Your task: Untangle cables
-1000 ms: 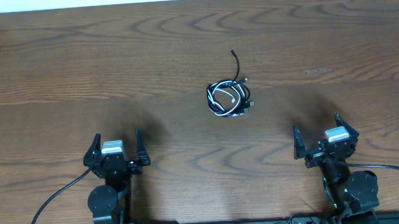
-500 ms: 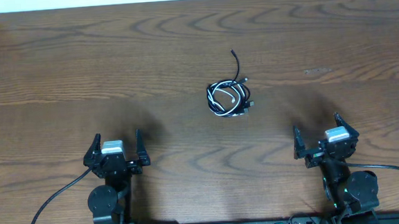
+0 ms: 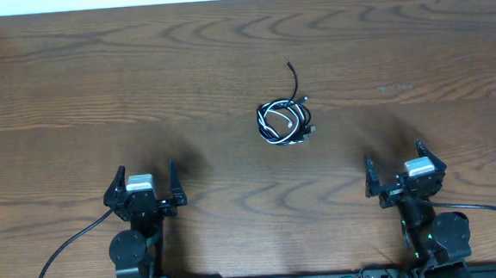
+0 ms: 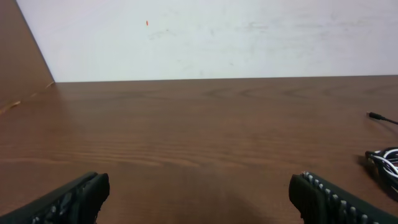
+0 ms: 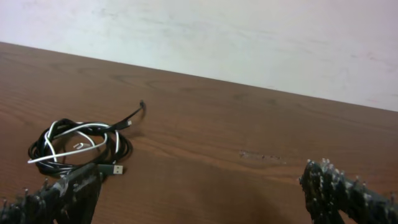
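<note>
Tangled coil of thin black and white cords [image 3: 285, 122] lies near middle of brown wooden table [image 3: 72, 81], one black tail toward far edge; left gripper [image 3: 144, 175] and right gripper [image 3: 394, 163] near front edge, well apart from coil; both jaws spread wide, gripping nothing

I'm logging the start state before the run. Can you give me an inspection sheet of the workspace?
Surface: wooden table, faint scuff on the right.
Job's things: cords, black and white, tangled in one coil mid-table; one black end sticks out toward the wall.
Clutter: nothing seen.
Grippers: left gripper and right gripper open, empty, apart from the cords.
Cables: black arm wires trail from both bases.
Surroundings: white wall; wooden panel at left.
</note>
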`<state>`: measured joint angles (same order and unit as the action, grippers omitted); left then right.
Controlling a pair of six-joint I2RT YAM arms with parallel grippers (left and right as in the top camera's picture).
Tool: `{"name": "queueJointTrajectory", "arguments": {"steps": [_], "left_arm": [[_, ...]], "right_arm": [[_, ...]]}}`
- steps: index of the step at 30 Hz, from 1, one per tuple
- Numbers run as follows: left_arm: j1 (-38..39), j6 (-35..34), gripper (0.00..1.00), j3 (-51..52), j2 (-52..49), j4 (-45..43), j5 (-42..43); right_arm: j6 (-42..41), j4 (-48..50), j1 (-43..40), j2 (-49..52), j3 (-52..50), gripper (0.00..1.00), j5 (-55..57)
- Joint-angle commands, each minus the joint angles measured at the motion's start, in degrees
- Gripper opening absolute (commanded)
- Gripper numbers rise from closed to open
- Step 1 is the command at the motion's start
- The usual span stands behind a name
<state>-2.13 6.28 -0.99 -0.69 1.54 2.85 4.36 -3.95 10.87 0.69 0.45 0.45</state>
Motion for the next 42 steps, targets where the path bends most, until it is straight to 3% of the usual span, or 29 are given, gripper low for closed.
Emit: {"name": "queueJointTrajectory", "arguments": {"steps": [1,12,17,22,29,37,42], "left_arm": [[0.07,0.74,0.98,0.76,0.35,2.34,-0.94],[0.07,0.74,0.97,-1.75,-1.60,2.82,0.55],[0.07,0.52,0.98,-10.01,-12.07,3.48,4.48],[0.07,-0.57,0.98,-23.98,-27.52,9.79,10.56],[0.09,1.22,0.98,-55.15,-54.53,32.26,21.97],[4.96,9.60,0.98,-88.54,-82.84,58.10,23.74],[6.14,8.41,0.98,-91.49,-91.06,53.35,23.61]], "right_arm": [[-1.14,0.48,0.37,-0.31,-0.13,0.99,-0.57],[-2.19,0.22,0.31,-0.28,2.27,0.99,-3.39],[-2.19,-2.91,0.20,3.43,9.07,0.99,-4.04],[-2.19,-8.70,0.20,12.35,19.56,0.99,-4.07],[-2.16,-19.69,0.20,32.74,38.29,0.99,-8.37],[-2.16,-33.24,0.20,54.23,57.24,0.99,-15.67],[-2.19,-36.57,0.22,62.62,62.03,0.99,-17.11]]}}
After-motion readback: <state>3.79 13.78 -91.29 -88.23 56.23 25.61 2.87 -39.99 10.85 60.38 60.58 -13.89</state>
